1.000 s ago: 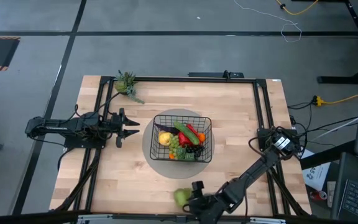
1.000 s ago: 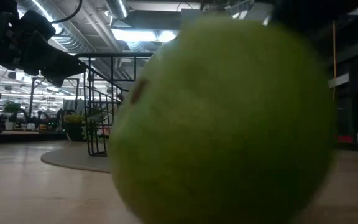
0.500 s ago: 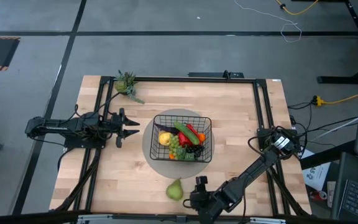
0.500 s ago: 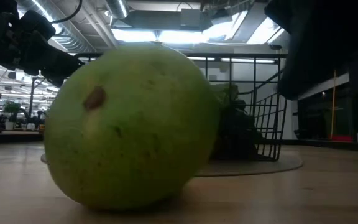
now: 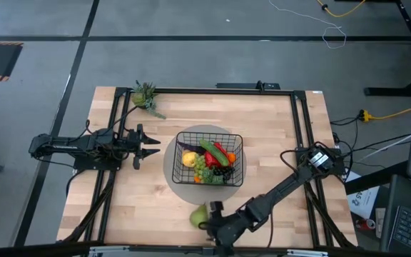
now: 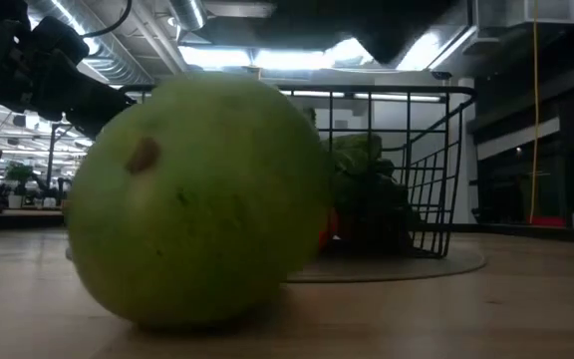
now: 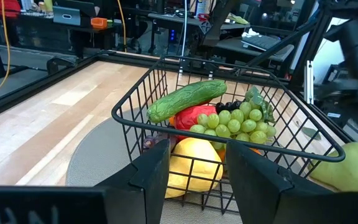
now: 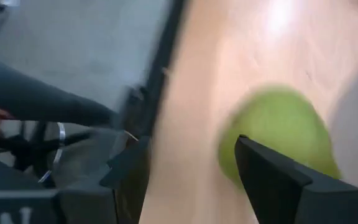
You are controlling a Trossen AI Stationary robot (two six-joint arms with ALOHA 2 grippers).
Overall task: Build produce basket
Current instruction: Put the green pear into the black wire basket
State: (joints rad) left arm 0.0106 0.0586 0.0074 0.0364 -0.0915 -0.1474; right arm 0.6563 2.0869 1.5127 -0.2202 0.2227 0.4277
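Right fingers: we see the right gripper (image 5: 207,216) low at the near edge of the worktop, its two dark fingers (image 8: 272,180) spread apart and empty; the wrist view shows the fruit beyond the right-hand one, not yet clasped.
Pear: the smooth green pear (image 5: 199,215) lies on its side on the bare wood, just beside the right gripper and near of the basket, outside it.
Left fingers: the left gripper (image 5: 150,146) waits at the left side of the worktop, fingers parted and holding nothing, pointed at the basket.
Basket: the black wire-mesh basket (image 5: 237,153) sits mid-worktop on a round grey mat (image 5: 171,171).
Contents: a green cucumber (image 7: 187,99), green grapes (image 7: 236,122), a yellow fruit (image 7: 189,169) and a red pepper (image 7: 191,116) already lie inside.
Worktop: pale wooden slats (image 5: 277,128) in a black frame; a small leafy green piece (image 5: 145,94) lies at the far left corner.
Step in hand: we judge this to be the approach to the pear.
Next move: we would straddle the pear's body, close on it, lift, and carry it over the basket rim.
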